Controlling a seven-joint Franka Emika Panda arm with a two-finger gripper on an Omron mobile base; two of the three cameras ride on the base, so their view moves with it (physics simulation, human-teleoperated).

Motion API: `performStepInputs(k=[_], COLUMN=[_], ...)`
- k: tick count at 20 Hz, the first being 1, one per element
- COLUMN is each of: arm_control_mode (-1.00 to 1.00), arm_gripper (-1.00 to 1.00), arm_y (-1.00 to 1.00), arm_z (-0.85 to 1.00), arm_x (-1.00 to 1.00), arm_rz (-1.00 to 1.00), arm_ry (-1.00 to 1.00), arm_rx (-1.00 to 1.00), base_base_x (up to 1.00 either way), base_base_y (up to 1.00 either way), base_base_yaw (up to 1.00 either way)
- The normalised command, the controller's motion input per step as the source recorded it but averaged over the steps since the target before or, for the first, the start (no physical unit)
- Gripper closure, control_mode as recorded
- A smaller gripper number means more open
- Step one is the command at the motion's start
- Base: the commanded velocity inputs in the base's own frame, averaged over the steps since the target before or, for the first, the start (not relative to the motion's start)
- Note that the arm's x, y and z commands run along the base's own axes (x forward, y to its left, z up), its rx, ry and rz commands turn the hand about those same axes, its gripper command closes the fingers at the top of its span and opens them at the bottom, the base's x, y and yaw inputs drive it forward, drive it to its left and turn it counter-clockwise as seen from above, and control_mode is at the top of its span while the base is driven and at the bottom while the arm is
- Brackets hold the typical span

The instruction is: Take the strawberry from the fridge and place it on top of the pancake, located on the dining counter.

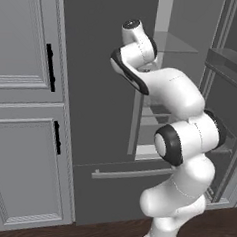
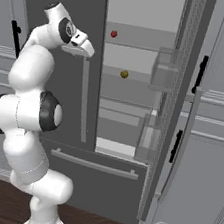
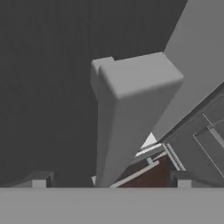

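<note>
While the fridge [image 2: 57, 51] stands w/ its right door swung open, the left door is closed. Gripper [image 3: 111, 179] sits close against the left door's long vert. handle [image 3: 127, 113], jaws spread wide, nothing between them; handle rises betw. the two fingertips [image 3: 39, 179] in hand view. Strawberry [image 2: 114, 34] lies on an upper glass shelf [image 2: 139, 43] inside, to the right of the hand and well apart from it. Small yellow-brown ball [image 2: 124, 74] rests one shelf lower.

Dark grey fridge [image 2: 50, 100], red strawberry [image 2: 114, 34], yellow-brown ball [image 2: 124, 74], light-grey handle [image 3: 127, 113]
</note>
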Motion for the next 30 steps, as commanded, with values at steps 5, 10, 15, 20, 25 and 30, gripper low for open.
performStepInputs(k=[5, 10, 15, 20, 25, 30], arm_control_mode=[-1.0, -1.0, -1.0, -1.0, -1.0, -1.0], arm_gripper=[-1.0, -1.0, -1.0, -1.0, -1.0, -1.0], arm_y=[-0.08, -0.43, -0.08, 0.27, 0.02, 0.0], arm_z=[-0.47, -0.73, -0.19, 0.0, 0.0, 0.0], arm_x=[-1.0, -0.24, 0.41, 0.03, 0.0, 0.01], arm_rz=[0.02, 0.01, 0.02, 0.07, 0.13, 0.11], arm_ry=[-0.6, -0.33, -0.04, 0.0, -0.03, -0.12], arm_rx=[0.05, 0.17, 0.08, -0.04, -0.15, -0.19], base_base_x=[0.0, 0.0, 0.0, 0.0, 0.0, 0.0], base_base_y=[0.0, 0.0, 0.0, 0.0, 0.0, 0.0], base_base_yaw=[0.0, 0.0, 0.0, 0.0, 0.0, 0.0])
